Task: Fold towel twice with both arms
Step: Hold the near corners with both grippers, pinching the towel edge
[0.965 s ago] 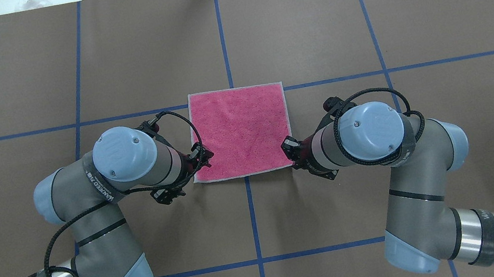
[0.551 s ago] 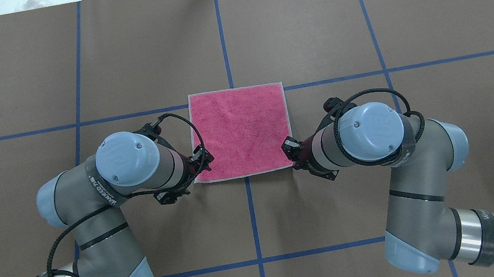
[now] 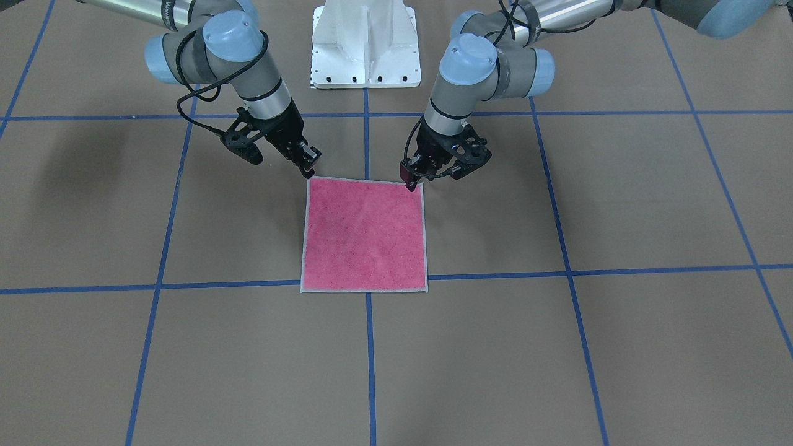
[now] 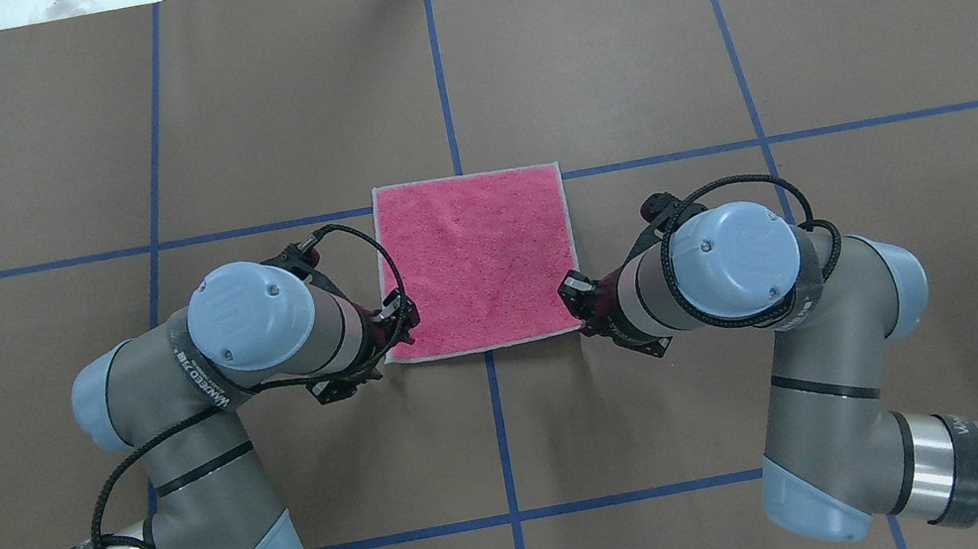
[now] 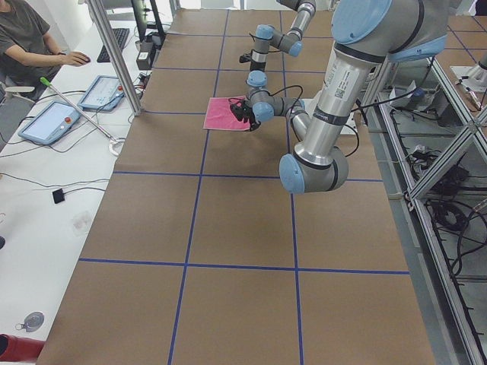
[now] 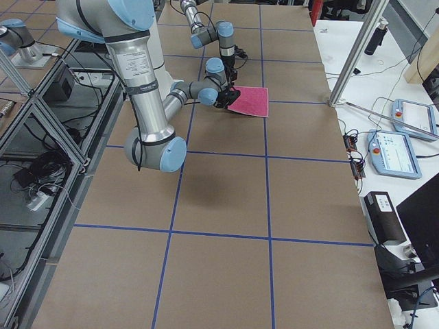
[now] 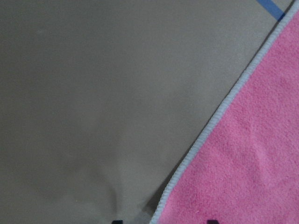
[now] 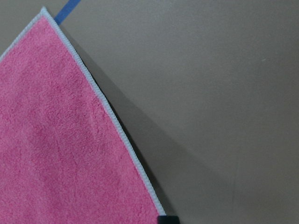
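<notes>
Barely off the mark here. Small square terry towel [image 4: 477, 261], pink face up, flat and fully open in the middle of the brown paper-covered surface [image 4: 609, 42], not a crease in it. No fold made yet, so both to come.

Left end effector [image 3: 409, 180] low at the towel's robot-side left corner, fingertips apart in the wrist view with the light grey stitched edging [image 7: 201, 140] running between them, nothing clamped. Right end effector [image 3: 310, 169] at the other robot-side corner, just at the cloth's edge. Only one fingertip showing in its wrist view, but the fingers are together.

Looks like the corner pinch ahead of fold one. Left to do, by this reading: grip both corners, carry them across to the far edge, then fold once more.
</notes>
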### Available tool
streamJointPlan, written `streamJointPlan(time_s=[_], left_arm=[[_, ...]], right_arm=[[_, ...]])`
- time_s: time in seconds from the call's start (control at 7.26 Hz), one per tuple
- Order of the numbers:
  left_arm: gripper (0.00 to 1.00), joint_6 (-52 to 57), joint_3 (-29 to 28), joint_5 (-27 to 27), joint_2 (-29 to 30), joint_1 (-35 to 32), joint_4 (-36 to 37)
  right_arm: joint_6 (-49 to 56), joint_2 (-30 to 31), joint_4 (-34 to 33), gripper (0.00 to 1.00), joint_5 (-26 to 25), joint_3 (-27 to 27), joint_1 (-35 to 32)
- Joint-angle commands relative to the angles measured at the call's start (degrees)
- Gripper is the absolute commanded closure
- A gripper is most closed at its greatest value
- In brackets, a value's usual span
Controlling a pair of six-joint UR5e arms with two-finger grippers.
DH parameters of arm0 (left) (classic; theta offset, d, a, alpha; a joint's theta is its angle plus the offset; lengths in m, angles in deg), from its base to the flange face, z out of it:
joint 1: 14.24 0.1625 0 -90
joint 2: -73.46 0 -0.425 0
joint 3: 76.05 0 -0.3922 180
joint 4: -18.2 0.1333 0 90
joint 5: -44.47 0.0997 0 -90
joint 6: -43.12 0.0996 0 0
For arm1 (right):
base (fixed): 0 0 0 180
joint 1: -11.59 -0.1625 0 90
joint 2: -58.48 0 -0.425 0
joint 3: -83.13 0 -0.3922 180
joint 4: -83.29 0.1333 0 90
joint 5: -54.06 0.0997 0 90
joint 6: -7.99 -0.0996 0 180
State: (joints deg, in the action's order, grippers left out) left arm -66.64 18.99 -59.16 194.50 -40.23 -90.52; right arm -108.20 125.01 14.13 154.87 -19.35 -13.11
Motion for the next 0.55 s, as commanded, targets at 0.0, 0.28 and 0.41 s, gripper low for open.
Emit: streamJointPlan(time_s=[0.0,0.28,0.41], left_arm=[[0.43,-0.1,-0.1,0.0,0.0,0.0,0.0],[0.43,-0.5,-0.2,-0.1,0.1,0.1,0.0],[0.44,-0.5,-0.6,-0.1,0.1,0.1,-0.1]], right_arm=[[0.0,0.0,0.0,1.00,0.1,-0.1,0.0],[0.0,0.0,0.0,1.00,0.1,0.0,0.0],[0.0,0.0,0.0,1.00,0.2,0.0,0.0]])
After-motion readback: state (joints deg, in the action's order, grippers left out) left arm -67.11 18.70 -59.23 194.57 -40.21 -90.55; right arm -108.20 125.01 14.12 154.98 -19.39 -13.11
